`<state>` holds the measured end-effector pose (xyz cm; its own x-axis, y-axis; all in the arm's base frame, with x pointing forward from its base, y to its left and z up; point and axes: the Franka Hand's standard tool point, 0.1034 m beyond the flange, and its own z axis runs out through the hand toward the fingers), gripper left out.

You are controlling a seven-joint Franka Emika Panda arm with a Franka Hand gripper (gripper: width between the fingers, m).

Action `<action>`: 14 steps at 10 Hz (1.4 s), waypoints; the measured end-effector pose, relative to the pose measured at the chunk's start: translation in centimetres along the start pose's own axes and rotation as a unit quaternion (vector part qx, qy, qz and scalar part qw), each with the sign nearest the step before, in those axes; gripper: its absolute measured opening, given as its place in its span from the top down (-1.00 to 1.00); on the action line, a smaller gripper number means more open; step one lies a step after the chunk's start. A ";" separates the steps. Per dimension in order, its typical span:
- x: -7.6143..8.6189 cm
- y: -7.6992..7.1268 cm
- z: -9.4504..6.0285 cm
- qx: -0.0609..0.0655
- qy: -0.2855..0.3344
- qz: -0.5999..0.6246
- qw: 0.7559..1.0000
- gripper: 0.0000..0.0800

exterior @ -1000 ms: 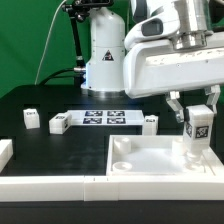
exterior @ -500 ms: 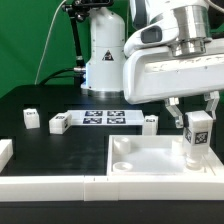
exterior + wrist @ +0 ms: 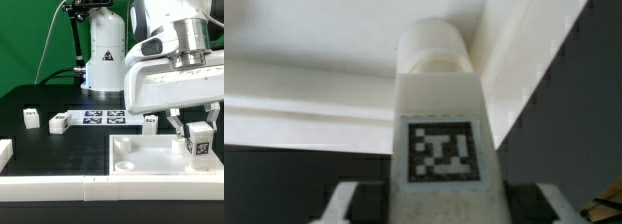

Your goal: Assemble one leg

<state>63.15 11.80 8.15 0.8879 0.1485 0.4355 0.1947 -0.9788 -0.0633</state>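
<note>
My gripper is shut on a leg, a small white block with a black-and-white tag on its side. It holds the leg upright over the near right corner of the large white tray-like piece. In the wrist view the leg fills the middle, its tag facing the camera, its far end against the tray's white corner, with a finger on each side. Three other legs stand on the table: one at the exterior view's left, one beside the marker board, one behind the tray.
The marker board lies flat in front of the robot base. Long white border bars run along the front edge, with a short white piece at the exterior view's left.
The gripper has moved down with the leg, bringing it lower into the tray's near right corner.
</note>
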 end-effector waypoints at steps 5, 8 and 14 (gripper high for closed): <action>-0.2 0.0 0.0 -0.001 0.008 0.000 1.000 0.27; -0.2 0.0 0.0 -0.001 0.008 0.000 1.000 -0.51; -0.2 0.0 0.0 -0.001 0.008 0.000 1.000 -0.62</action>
<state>63.01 11.79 8.06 0.8811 0.1470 0.4496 0.1943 -0.9791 -0.0605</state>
